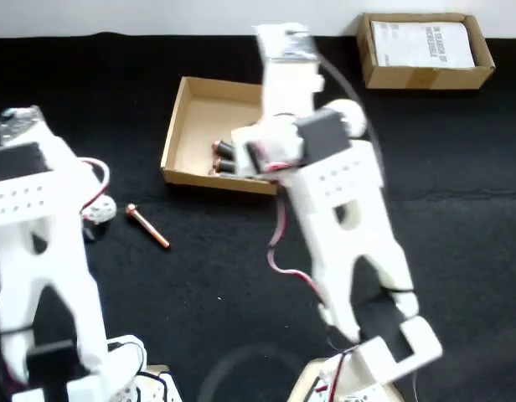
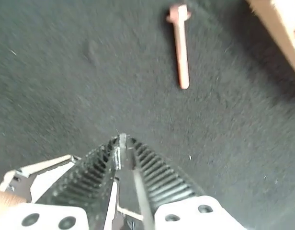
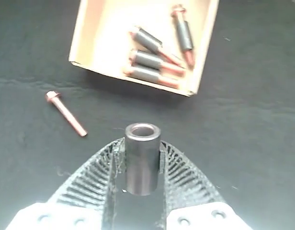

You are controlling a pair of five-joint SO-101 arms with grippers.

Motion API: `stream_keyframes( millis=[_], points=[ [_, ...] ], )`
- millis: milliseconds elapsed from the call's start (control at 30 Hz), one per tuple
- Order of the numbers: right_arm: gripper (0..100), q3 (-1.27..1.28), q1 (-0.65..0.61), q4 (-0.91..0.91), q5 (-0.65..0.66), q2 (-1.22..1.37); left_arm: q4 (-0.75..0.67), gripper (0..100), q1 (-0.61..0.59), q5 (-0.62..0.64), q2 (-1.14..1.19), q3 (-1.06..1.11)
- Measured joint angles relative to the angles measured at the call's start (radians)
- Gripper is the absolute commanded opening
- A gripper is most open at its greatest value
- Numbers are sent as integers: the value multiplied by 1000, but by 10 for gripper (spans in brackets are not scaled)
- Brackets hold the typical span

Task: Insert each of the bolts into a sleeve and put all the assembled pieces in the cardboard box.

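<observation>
Copper bolt point(image 1: 147, 226), grey sleeve point(image 3: 142, 160), tan box point(image 1: 175, 134), black table point(image 1: 459, 218).

The print on the paper sheet point(image 1: 423, 43) can be read.

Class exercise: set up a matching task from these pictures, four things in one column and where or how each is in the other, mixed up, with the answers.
1 loose bolt
2 empty sleeve
3 assembled pieces
4 left gripper

A in the cardboard box
B shut, holding nothing
C lying on the table
D held by the right gripper

Pairs: 1-C, 2-D, 3-A, 4-B
</observation>
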Motion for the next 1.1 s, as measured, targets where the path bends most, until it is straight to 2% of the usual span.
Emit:
stream_keyframes(
  millis=[133, 300, 600, 900, 1100],
  points=[
    [8, 190, 12, 0, 9, -158, 0, 213, 43, 74, 78, 0],
    [8, 434, 17, 0, 34, -328, -12, 213, 101, 143, 161, 0],
    [8, 756, 157, -72, 101, -575, -186, 213, 109, 153, 313, 0],
    [8, 861, 212, -80, 140, -683, -287, 213, 106, 153, 443, 0],
    [8, 861, 212, -80, 140, -683, -387, 213, 46, 153, 494, 0]
  ],
)
